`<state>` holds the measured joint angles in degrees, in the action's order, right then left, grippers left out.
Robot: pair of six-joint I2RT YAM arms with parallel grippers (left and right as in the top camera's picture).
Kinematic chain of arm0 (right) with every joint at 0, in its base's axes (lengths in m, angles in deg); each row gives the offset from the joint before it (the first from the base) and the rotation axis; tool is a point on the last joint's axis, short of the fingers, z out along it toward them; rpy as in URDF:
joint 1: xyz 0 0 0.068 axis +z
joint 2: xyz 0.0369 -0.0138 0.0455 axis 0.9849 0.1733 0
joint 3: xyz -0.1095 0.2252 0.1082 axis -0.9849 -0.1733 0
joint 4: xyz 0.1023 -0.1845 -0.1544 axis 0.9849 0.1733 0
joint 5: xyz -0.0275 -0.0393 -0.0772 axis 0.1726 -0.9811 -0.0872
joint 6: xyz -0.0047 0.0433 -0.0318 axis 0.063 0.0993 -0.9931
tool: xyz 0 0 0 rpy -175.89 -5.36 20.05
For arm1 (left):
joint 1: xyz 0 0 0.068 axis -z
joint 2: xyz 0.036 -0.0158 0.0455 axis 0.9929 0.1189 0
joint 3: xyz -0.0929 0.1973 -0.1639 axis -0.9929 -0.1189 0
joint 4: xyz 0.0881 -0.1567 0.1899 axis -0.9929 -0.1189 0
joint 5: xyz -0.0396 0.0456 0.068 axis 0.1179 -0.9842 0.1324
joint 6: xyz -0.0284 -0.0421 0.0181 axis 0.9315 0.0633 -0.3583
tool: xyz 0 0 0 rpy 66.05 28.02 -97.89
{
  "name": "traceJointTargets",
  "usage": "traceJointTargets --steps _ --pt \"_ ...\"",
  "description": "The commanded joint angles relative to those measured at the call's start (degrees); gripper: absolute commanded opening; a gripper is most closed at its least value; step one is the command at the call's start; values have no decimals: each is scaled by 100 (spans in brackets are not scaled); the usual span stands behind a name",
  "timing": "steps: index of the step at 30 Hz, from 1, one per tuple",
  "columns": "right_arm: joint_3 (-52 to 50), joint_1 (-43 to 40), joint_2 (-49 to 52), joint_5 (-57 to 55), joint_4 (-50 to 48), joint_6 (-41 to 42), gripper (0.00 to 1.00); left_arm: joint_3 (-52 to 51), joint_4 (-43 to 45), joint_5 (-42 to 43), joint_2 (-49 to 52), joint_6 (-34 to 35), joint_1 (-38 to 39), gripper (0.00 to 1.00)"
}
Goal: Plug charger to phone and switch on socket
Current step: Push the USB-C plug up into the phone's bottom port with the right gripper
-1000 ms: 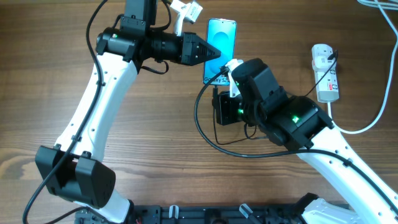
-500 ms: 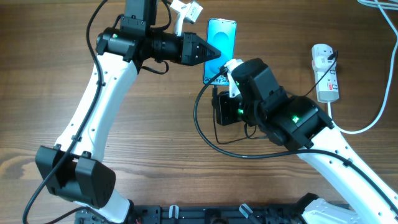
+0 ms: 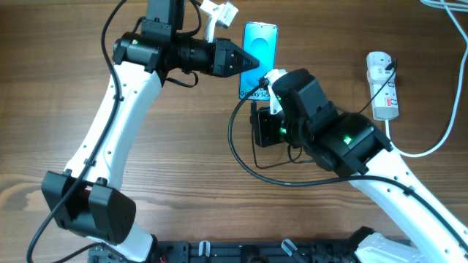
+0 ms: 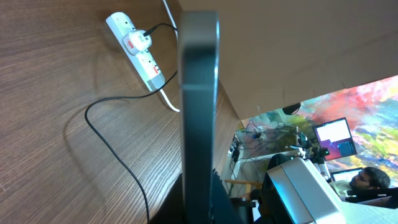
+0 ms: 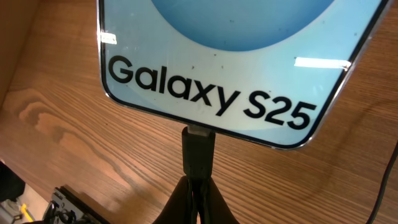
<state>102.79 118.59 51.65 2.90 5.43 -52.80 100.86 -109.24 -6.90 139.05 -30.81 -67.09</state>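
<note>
Cyan phone [image 3: 265, 38] clamped in left gripper [image 3: 252, 62]; I see right gripper [image 5: 198, 190] pinching charger [image 5: 198, 149] tip, which touches phone's bottom edge. Its cable runs to socket [image 3: 383, 91].

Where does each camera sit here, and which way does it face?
Overhead: fixed above the table, looking straight down; both arms show, the left gripper on the phone.
Left wrist: on the left arm, looking along the phone's edge towards the socket; only dark gripper parts show at the bottom.
Right wrist: behind the right gripper, facing the phone's bottom edge and the charger tip; its shut fingers show.
Shared: all see the phone; overhead and left wrist both see the socket.
</note>
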Motion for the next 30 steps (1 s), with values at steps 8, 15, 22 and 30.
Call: traceJointTargets --steps 8,15,22,30 --pt "153 2 50 -188 -201 42 4 31 -35 129 -92 -138 -15 4" --pt "168 2 48 -380 -212 28 4 31 -52 129 -92 -138 -15 4" --pt "334 2 48 -664 -175 4 5 31 -66 129 -92 -136 -15 4" --pt "424 2 48 -872 -219 -15 4 31 -92 129 -92 -136 -15 4"
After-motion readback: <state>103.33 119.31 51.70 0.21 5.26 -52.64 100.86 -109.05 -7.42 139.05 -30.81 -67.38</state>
